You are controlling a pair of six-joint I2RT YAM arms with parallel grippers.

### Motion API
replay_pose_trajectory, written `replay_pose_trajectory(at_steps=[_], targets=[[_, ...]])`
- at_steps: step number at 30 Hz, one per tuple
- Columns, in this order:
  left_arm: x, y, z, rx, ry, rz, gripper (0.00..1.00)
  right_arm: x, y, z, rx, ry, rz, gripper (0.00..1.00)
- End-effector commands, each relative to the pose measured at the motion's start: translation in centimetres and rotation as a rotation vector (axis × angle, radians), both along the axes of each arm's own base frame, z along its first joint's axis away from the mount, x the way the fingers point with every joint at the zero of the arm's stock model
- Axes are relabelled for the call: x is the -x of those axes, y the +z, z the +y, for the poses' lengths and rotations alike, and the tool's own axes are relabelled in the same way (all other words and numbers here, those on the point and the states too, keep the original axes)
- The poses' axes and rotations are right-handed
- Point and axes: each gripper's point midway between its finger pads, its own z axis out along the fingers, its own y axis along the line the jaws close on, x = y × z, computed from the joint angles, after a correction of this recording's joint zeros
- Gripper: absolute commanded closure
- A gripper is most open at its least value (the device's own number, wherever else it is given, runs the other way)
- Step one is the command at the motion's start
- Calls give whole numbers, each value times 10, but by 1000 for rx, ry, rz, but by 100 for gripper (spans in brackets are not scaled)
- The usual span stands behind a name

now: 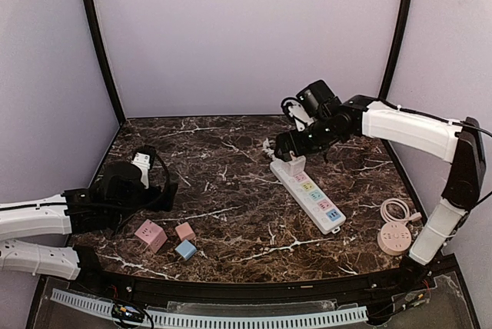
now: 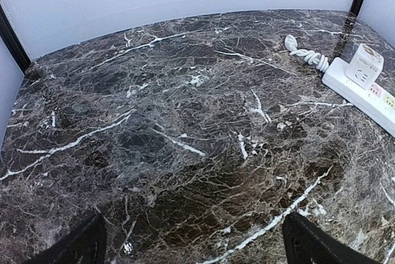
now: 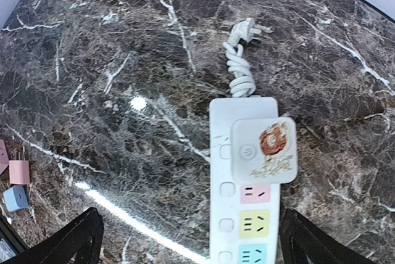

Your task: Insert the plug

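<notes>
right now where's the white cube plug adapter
In the top view the white cube adapter sits on the far end of the power strip, right of centre, below the right gripper; the strip's coiled cord lies just beyond it.

Dark brown white-veined marble tabletop [image 1: 231, 191], glossy, one bright light reflection [image 3: 138, 102]. Plain pale lilac back wall [image 1: 246, 29], matching side walls. Two black curved corner posts, left [image 1: 96, 37] and right [image 1: 396, 29].

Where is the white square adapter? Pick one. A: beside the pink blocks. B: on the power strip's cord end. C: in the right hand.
B: the adapter sits on the power strip next to its coiled cord, and the right hand is open, holding nothing.
</notes>
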Motion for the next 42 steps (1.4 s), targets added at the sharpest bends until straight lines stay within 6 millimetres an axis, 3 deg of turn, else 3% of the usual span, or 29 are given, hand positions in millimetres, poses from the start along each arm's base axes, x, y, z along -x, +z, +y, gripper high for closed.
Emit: replay_pose_trajectory(at_steps=[1,7,11,17,26,30,31,32,33,34,35,36,37,38,39,40,41,42], targets=[[1,-6,-12,10,-26,85,0,27,11,17,-78,-2,-71,1],[7,-20,-33,2,-102,197,0,73,21,3,-149,19,-107,1],[13,-27,-39,-4,-137,255,8,90,28,-6,-203,34,-119,1],[23,-34,-38,-8,-149,298,17,98,36,-13,-217,32,-123,1],[30,-39,-49,-105,-100,412,16,91,43,-13,-204,4,-136,1],[34,-31,-67,-123,-137,481,13,91,26,-20,-210,-37,-140,1],[38,-39,-64,-164,-131,522,13,93,23,-21,-227,-43,-137,2],[36,-33,-67,-158,-124,525,11,95,18,-21,-244,-49,-131,1],[40,-40,-61,-209,-107,569,11,97,13,-22,-260,-57,-128,1],[36,-31,-66,-197,-94,570,10,98,8,-25,-275,-76,-129,1],[39,-37,-66,-232,-89,614,10,98,1,-28,-284,-101,-130,1],[34,-25,-77,-211,-109,609,9,96,-4,-32,-294,-137,-132,1],[34,-32,-80,-242,-107,656,8,95,-10,-34,-304,-163,-131,1],[23,-9,-95,-200,-107,635,8,94,-12,-33,-326,-174,-137,1],[23,-17,-90,-268,-75,689,7,93,-19,-33,-331,-185,-130,1],[12,5,-103,-228,-66,660,7,93,-25,-34,-327,-192,-123,1],[10,-1,-100,-264,-36,702,5,93,-30,-36,-320,-207,-119,1],[3,12,-108,-215,-10,692,5,92,-35,-38,-311,-223,-113,1]])
